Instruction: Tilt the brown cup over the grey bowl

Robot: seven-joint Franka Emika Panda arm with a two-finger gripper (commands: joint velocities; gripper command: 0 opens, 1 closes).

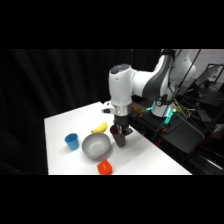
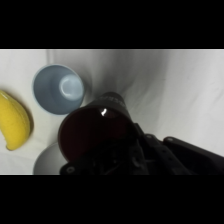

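The brown cup (image 1: 119,138) hangs just right of the grey bowl (image 1: 96,146), directly under my gripper (image 1: 121,128), which is shut on it. In the wrist view the brown cup (image 2: 92,132) fills the centre with its dark mouth facing the camera and leaning toward the upper right. My gripper (image 2: 111,151) shows as a black linkage rising from the bottom edge around the cup. Only a pale arc of the grey bowl (image 2: 46,162) shows, at the lower left.
A small blue cup (image 1: 72,141) (image 2: 59,89) stands left of the bowl. A yellow banana-shaped piece (image 1: 100,127) (image 2: 15,122) lies behind the bowl. An orange-red block (image 1: 104,167) sits by the table's front edge. Dark equipment stands off the table to the right.
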